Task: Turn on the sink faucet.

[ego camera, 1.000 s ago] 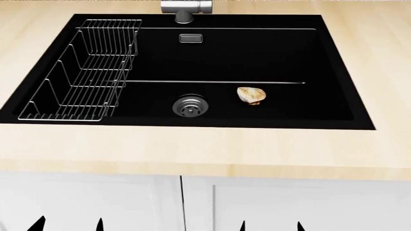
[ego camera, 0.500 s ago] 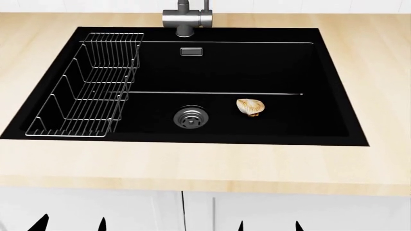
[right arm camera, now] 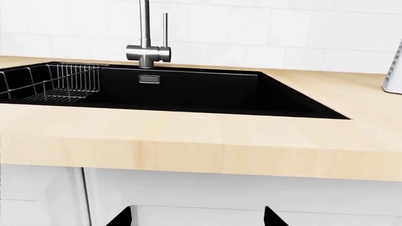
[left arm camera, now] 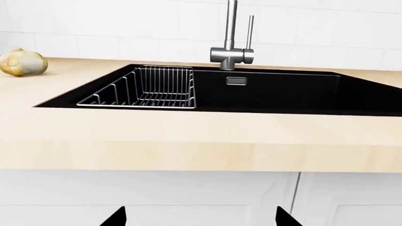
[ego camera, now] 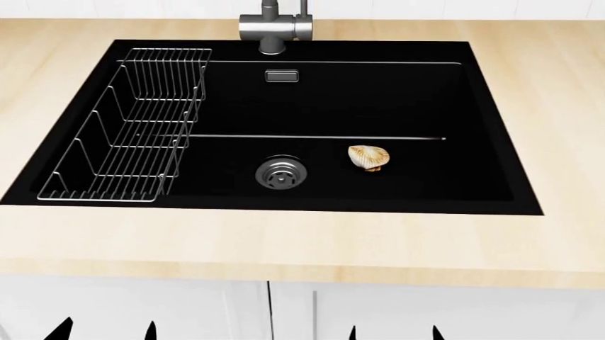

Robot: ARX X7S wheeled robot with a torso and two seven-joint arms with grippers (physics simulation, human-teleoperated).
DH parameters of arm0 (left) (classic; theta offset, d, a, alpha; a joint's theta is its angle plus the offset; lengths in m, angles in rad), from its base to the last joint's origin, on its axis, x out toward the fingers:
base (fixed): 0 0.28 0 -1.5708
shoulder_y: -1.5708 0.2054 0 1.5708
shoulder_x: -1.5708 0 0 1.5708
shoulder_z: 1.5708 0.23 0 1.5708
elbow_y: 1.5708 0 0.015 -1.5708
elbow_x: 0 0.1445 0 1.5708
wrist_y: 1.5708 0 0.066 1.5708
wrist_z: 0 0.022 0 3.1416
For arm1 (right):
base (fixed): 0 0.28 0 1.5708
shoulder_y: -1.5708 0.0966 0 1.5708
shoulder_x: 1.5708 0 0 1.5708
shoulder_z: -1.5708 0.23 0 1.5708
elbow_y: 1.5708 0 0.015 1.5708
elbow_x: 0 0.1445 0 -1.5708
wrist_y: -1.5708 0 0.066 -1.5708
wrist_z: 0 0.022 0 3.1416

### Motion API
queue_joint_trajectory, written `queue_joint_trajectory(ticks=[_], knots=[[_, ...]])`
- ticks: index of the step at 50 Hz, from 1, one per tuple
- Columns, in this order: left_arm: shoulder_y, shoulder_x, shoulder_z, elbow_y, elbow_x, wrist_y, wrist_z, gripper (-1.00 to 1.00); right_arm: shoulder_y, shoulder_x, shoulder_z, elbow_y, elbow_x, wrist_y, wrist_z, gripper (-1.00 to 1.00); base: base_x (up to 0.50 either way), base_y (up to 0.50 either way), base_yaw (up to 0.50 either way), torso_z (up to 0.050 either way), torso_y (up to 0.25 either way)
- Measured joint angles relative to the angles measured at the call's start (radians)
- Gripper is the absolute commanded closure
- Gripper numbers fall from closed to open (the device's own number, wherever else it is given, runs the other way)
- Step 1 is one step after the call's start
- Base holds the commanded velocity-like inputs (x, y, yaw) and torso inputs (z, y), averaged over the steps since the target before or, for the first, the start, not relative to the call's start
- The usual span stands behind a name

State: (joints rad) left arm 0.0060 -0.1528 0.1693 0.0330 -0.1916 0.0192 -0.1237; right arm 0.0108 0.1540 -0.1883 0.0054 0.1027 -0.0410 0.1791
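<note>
The sink faucet [ego camera: 275, 27] stands at the far rim of the sink [ego camera: 492, 113], a black basin with a steel drain [ego camera: 280, 173] and overflow plate [ego camera: 282, 76]. The head view cuts off its spout. The left wrist view shows the faucet [left arm camera: 232, 52] with its slim upright lever rod [left arm camera: 250, 31]; the right wrist view shows it too [right arm camera: 147, 52]. My left gripper [ego camera: 104, 331] and right gripper [ego camera: 394, 333] hang low in front of the white cabinet, far from the faucet. Both are open and empty, only dark fingertips [left arm camera: 115, 217] [right arm camera: 119, 218] showing.
A wire dish rack [ego camera: 127, 138] sits in the sink's left part. A tan shell-like object [ego camera: 369, 157] lies on the basin floor right of the drain. A round yellowish item [left arm camera: 22, 63] lies on the wooden counter [ego camera: 283, 241] at left. A white object [right arm camera: 394, 70] stands at right.
The head view tilted up between one second and half a second ago, so the sink sits lower in frame and more faucet shows. Since then nothing has visibly moved.
</note>
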Motion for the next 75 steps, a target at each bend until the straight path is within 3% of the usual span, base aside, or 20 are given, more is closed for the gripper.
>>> queue_joint_trajectory(ticks=[9,21,35,42,53,75], knots=[[0.004,-0.010,0.002,0.055,-0.019,-0.049,-0.016,-1.00,0.005,0.011,-0.001,-0.058,0.011,0.042,0.010,-1.00,0.00,0.00,0.00,0.000,0.000],[-0.059,-0.060,-0.016,0.303,-0.094,-0.319,-0.066,-1.00,0.089,0.056,0.030,-0.317,0.099,0.294,0.020,-1.00,0.00,0.00,0.00,0.000,0.000],[-0.346,-0.135,-0.102,0.487,-0.274,-0.697,-0.105,-1.00,0.335,0.144,0.120,-0.493,0.265,0.630,-0.010,-1.00,0.00,0.00,0.00,0.000,0.000],[-0.568,-0.167,-0.107,0.412,-0.317,-0.819,-0.089,-1.00,0.527,0.179,0.146,-0.431,0.336,0.752,-0.052,-1.00,0.00,0.00,0.00,0.000,0.000],[-0.817,-0.174,-0.068,0.216,-0.310,-0.872,-0.050,-1.00,0.768,0.224,0.137,-0.235,0.357,0.828,-0.119,-1.00,0.00,0.00,0.00,0.000,0.000],[-0.933,-0.205,-0.028,0.042,-0.280,-0.868,-0.013,-1.00,0.898,0.304,0.110,-0.153,0.367,0.916,-0.171,-1.00,0.29,0.00,0.00,0.000,0.000]])
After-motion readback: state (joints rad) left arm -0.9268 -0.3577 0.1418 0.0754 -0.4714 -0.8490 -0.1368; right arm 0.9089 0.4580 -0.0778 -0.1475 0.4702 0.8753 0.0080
